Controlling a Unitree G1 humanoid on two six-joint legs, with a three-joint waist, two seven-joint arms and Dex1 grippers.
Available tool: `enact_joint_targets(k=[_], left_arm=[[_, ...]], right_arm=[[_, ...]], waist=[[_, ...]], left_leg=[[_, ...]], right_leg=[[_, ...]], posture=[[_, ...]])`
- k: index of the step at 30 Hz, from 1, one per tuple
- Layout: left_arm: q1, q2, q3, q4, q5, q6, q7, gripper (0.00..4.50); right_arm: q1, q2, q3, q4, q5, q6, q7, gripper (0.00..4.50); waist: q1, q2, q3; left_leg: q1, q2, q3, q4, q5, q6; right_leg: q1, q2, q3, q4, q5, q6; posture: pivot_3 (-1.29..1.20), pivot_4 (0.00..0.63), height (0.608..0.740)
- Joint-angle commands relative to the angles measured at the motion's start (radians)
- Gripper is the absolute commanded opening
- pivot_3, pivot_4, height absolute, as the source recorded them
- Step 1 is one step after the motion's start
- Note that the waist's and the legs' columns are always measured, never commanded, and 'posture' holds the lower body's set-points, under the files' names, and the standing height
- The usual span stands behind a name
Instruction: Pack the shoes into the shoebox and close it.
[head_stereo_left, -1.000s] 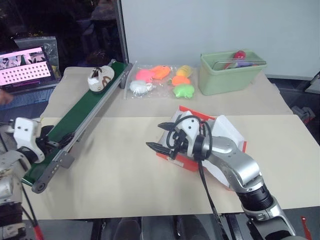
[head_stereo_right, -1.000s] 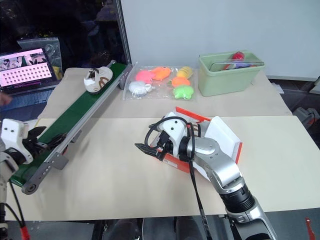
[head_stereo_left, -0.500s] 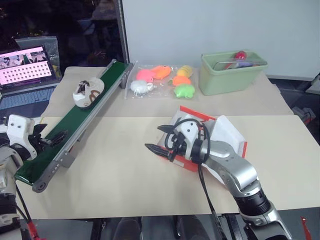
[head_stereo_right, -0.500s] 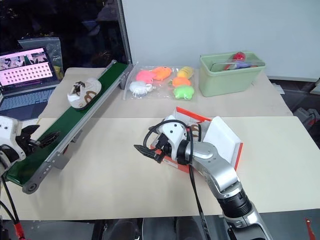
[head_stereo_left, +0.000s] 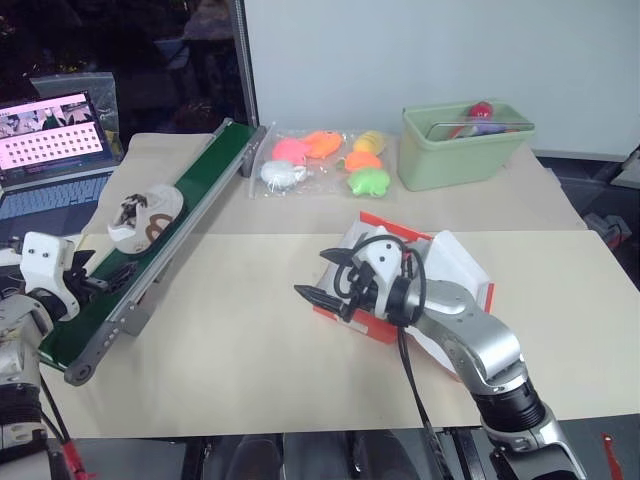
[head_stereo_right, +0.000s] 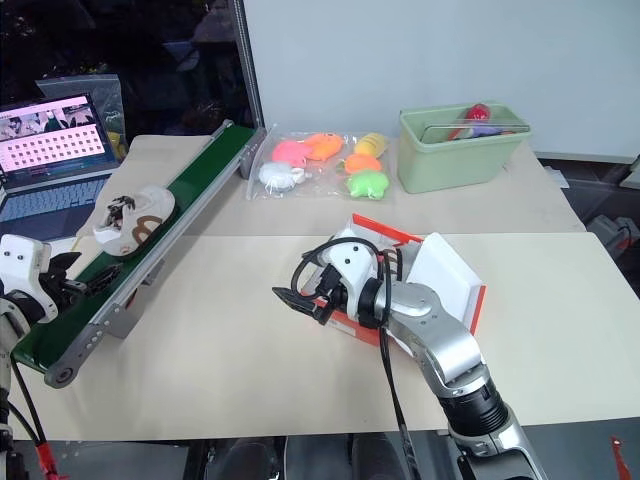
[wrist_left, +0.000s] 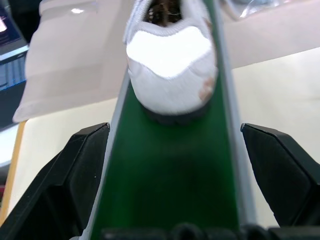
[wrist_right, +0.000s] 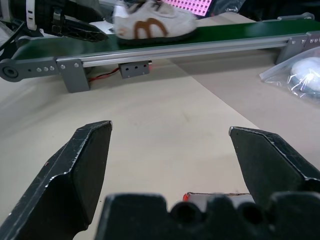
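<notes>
Beige desk (head_stereo_left: 250, 360): shoe (head_stereo_left: 140, 217) on green conveyor (head_stereo_left: 190, 195) just ahead of left gripper (head_stereo_left: 100, 280), jaws spread; right gripper (head_stereo_left: 325, 280) before open shoebox (head_stereo_left: 455, 265), jaws spread, empty.

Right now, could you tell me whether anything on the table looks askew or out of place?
Nothing looks spilled or damaged. One shoe rides the green conveyor belt, hanging over its edge a little. The shoebox sits open and skewed to the table edge, behind the open right gripper.

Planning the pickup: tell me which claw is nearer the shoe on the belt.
Left. The left claw waits open just down the belt from the shoe; the right claw hovers by the box.
</notes>
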Motion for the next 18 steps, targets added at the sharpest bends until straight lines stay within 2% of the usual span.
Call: enact_joint_targets(k=[1,7,10,12,15,18], left_arm=[[-0.028,-0.001,-0.001,0.020,0.021,-0.029,0.038,4.50],[-0.034,-0.050,-0.021,-0.033,0.002,-0.030,0.032,4.50],[-0.048,-0.061,-0.031,-0.057,0.011,-0.023,0.045,3.79],[-0.055,-0.062,-0.045,-0.076,0.031,-0.020,0.069,3.00],[-0.086,-0.081,-0.039,-0.116,0.045,-0.048,0.138,3.00],[-0.170,-0.137,-0.012,-0.196,0.106,-0.136,0.345,3.00]], right_arm=[[-0.023,-0.001,-0.033,-0.057,0.016,0.006,-0.003,4.42],[-0.032,-0.002,-0.044,-0.055,0.020,0.013,-0.005,4.42],[-0.037,0.004,-0.052,-0.055,0.028,0.025,-0.006,4.50],[-0.041,0.012,-0.061,-0.052,0.039,0.045,-0.013,4.50],[-0.058,0.049,-0.110,-0.034,0.091,0.116,-0.049,4.50],[-0.114,0.129,-0.222,0.026,0.195,0.260,-0.133,4.50]], waist=[[0.000,0.000,0.000],[0.000,0.000,0.000],[0.005,0.000,0.000],[0.011,0.000,0.000],[0.015,-0.001,0.000],[0.019,-0.002,0.000]], left_leg=[[0.000,0.000,0.000,0.000,0.000,0.000],[0.000,0.000,0.000,0.000,0.000,0.000],[0.000,0.000,0.000,0.000,0.000,0.000],[0.000,0.000,0.000,0.000,0.000,0.000],[0.000,-0.001,0.000,0.000,0.000,0.000],[0.000,0.000,0.000,0.000,0.000,0.000]], right_leg=[[0.000,0.000,0.000,0.000,0.000,0.000],[0.000,0.000,0.000,0.000,0.000,0.000],[0.000,0.000,0.000,0.001,0.000,0.000],[0.000,0.000,0.000,0.001,0.000,0.000],[0.001,0.000,0.000,0.001,0.000,0.000],[0.000,0.000,0.000,0.001,0.000,0.000]], posture=[[0.00,0.150,0.729],[0.00,0.150,0.729],[0.00,0.150,0.729],[0.00,0.150,0.729],[0.00,0.150,0.729],[0.00,0.150,0.729]])
